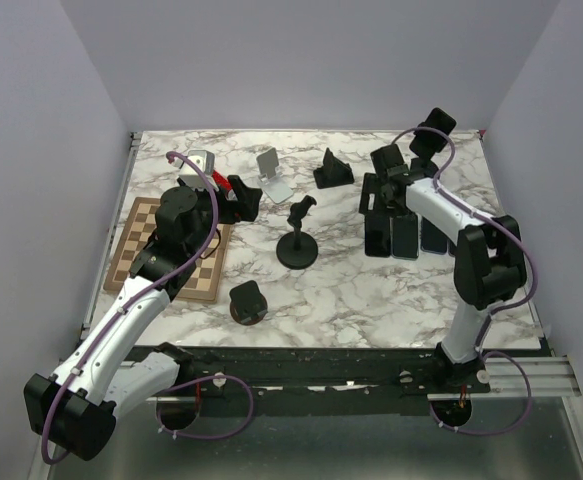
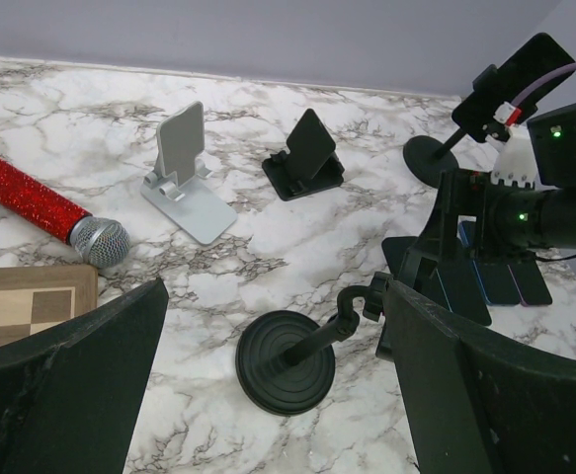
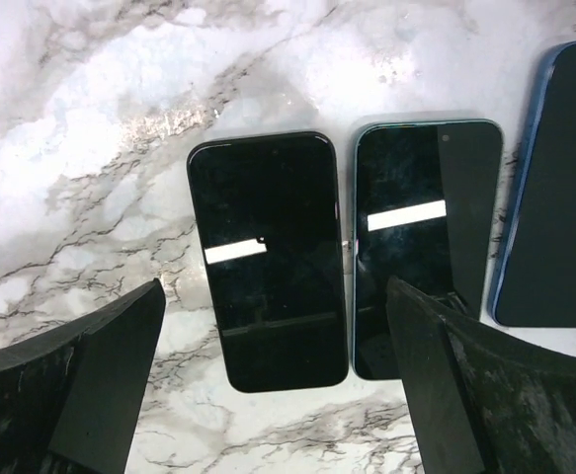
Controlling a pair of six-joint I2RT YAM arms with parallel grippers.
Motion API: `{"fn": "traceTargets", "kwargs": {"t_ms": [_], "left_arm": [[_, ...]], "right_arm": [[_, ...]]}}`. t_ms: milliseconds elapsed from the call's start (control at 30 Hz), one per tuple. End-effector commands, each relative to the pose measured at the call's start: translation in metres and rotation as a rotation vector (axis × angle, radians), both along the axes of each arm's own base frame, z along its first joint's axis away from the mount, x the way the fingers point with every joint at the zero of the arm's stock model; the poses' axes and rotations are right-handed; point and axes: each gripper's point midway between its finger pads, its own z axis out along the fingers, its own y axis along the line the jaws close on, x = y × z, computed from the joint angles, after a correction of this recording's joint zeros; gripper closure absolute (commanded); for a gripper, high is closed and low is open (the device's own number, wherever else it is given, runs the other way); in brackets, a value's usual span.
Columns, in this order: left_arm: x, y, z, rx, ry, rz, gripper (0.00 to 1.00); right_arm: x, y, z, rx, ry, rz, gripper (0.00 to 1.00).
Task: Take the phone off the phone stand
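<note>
A two-armed robot works at a white marble table (image 1: 371, 290) veined in grey, boxed in by plain lavender walls (image 1: 301, 60). The right gripper (image 3: 273, 286) hangs directly over a black phone (image 3: 268, 262) with its jaws spread wide and gripping nothing. The phone lies flat and face up on the marble, just beside a second dark phone (image 3: 416, 247), with a blue-edged phone (image 3: 554, 188) further along the row. The phone to be removed is still on its stand, so the task does not look close to finished. The next move probably calls for the right arm to reach for the phone on the far-right stand, keeping its fingers from nudging the neighbouring phones. The left gripper (image 2: 273, 296) is also wide open and empty, hovering near the left side of the table above a round-based stand (image 2: 288, 360). Beyond it sit a white folding stand (image 2: 181, 163) and a black wedge stand (image 2: 307, 153), both with nothing on them. A red glitter microphone (image 2: 45, 202) lies beside a wooden chessboard (image 2: 21, 301). At the far right a tall stand (image 2: 431, 158) carries a dark phone.
</note>
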Motion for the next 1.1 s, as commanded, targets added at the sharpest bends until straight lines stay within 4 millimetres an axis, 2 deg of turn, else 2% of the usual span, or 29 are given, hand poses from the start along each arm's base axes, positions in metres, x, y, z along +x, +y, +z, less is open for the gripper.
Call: {"fn": "traceTargets", "kwargs": {"t_ms": [0,267,433,567,867,967,1067], "left_arm": [[-0.002,-0.005,0.010,-0.018,-0.021,-0.025,0.02],[-0.003,-0.006,0.012,-0.021,-0.026,-0.028,0.02],[-0.005,-0.007,0.015,-0.026,-0.031,-0.036,0.02],[-0.004,-0.006,0.013,-0.020,-0.031,-0.028,0.02],[-0.003,-0.006,0.011,-0.016,-0.025,-0.024,0.02],[-0.003,-0.010,0.010,-0.019,-0.021,-0.042,0.02],[-0.002,-0.010,0.008,-0.013,-0.018,-0.037,0.02]], "right_arm": [[0.016,-0.014,0.046,-0.008,-0.184,-0.092,0.00],[0.035,-0.046,0.119,0.049,-0.489,-0.276,0.01],[0.054,-0.080,0.151,0.126,-0.605,-0.407,0.01],[0.069,-0.115,0.163,0.090,-0.630,-0.655,0.00],[0.119,-0.130,0.191,0.034,-0.718,-0.793,0.00],[0.127,-0.136,0.195,0.020,-0.728,-0.874,0.00],[0.140,-0.134,0.193,0.008,-0.725,-0.866,0.00]]}}
